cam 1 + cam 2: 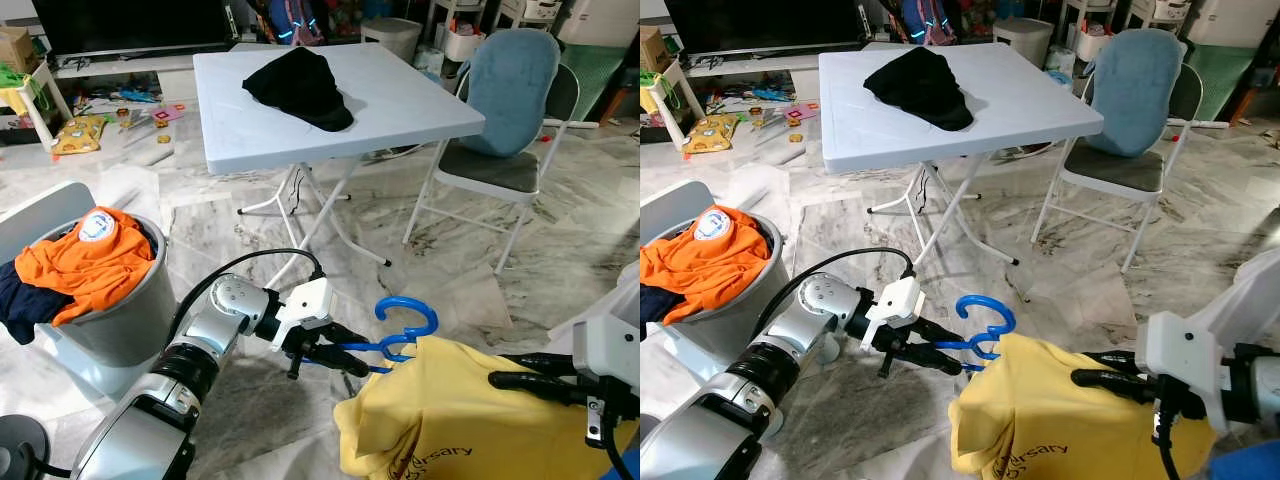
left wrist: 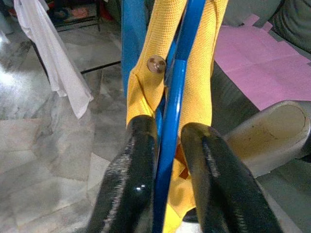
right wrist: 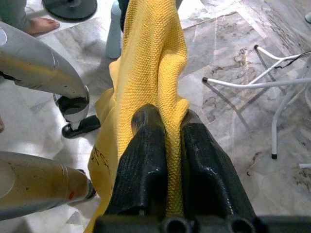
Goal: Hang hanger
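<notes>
Step of putting the shirt on the hanger: left claw (image 1: 345, 357) grips the hanger (image 1: 405, 325), right claw (image 1: 515, 380) at 3 o'clock pinches the shirt (image 1: 450, 420); next needs the shirt's other shoulder put over the hanger's bare arm.

The hanger (image 1: 405, 330) is made of glossy blue plastic. The shirt (image 1: 450, 420) on it is a yellow cloth with a rough knitted weave, and a small brown button (image 2: 156, 64) is sewn on it. The gripper fingers (image 3: 146, 165) are of black, finely grained, slightly shiny material. The floor (image 1: 450, 280) under the hanger is polished marble with grey veins.
</notes>
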{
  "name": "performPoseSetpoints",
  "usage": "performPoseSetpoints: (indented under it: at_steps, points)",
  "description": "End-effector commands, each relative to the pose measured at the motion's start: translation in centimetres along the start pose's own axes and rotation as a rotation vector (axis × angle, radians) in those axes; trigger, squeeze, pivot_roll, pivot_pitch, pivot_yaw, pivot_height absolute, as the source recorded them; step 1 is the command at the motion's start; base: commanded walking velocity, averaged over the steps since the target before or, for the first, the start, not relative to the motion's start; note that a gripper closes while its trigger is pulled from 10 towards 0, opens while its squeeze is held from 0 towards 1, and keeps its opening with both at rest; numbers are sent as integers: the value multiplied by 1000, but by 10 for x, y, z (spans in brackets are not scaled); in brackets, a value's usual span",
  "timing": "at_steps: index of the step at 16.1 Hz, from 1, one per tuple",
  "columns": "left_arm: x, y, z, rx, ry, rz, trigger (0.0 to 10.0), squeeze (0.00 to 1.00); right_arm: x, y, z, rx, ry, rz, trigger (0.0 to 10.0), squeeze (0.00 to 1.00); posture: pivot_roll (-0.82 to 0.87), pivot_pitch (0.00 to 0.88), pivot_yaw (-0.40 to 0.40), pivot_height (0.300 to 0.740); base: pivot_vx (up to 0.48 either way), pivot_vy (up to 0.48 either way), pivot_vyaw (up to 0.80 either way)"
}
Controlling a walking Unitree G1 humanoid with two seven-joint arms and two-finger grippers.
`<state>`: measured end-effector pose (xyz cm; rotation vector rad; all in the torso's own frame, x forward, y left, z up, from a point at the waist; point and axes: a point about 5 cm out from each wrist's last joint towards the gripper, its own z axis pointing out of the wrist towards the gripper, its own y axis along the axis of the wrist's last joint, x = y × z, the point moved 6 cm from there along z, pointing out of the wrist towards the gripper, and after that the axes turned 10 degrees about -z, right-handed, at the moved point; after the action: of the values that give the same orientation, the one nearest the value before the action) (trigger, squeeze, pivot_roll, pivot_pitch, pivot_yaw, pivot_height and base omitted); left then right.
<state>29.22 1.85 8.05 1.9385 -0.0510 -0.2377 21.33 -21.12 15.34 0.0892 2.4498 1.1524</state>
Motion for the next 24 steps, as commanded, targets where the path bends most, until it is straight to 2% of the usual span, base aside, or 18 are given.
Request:
performPoseSetpoints:
  at_steps: [1, 7, 10, 11, 12, 14, 18, 19, 22, 23, 24]
  points:
    - [-2, 0, 3, 32, -37, 18, 0, 0, -8, 11, -2, -22, -26, -51, 10000, 0, -57, 0, -14, 740, 0, 0, 0]
    - [-8, -8, 4, 78, -85, -8, 0, 0, -9, 10, 0, -25, -35, -54, 10000, 0, -58, 0, -14, 740, 0, 0, 0]
    - [-3, -5, 6, 38, -39, -21, 0, 0, -10, 7, 1, -22, -43, -40, 10000, 8, -59, 0, -19, 740, 0, 0, 0]
    - [-2, -4, 6, 25, -23, -22, 0, 0, -11, 5, 1, -24, -44, -26, 10000, 937, -59, 0, -22, 740, 0, 0, 0]
    - [1, -3, 7, 7, 2, -24, 0, 0, -11, 4, 1, -27, -42, -7, 10000, 1000, -59, 0, -26, 740, 0, 0, 0]
    - [3, -2, 7, -10, 25, -28, 0, 0, -14, 2, 2, -22, -56, -5, 10000, 1000, -58, 0, -28, 740, 0, 0, 0]
    - [14, -2, 2, -94, 146, -65, 0, 0, -36, -17, 2, 85, -159, -64, 10000, 1000, -53, 0, -36, 740, 0, 0, 0]
    - [16, -2, 1, -116, 173, -79, 0, 0, -44, -21, 1, 104, -201, -89, 10000, 1000, -52, 0, -36, 740, 0, 0, 0]
    - [17, -5, 2, -171, 221, -133, 0, 0, -64, -16, 6, 65, -323, -96, 10000, 1000, -37, 0, -41, 740, 0, 0, 0]
    - [20, -7, 2, -194, 265, -155, 0, 0, -72, -18, 11, 57, -385, -104, 10000, 1000, -33, 0, -47, 740, 0, 0, 0]
    - [30, -9, -1, -215, 353, -189, 0, 0, -80, -19, 15, 57, -461, -108, 10000, 1000, -28, 0, -51, 740, 0, 0, 0]
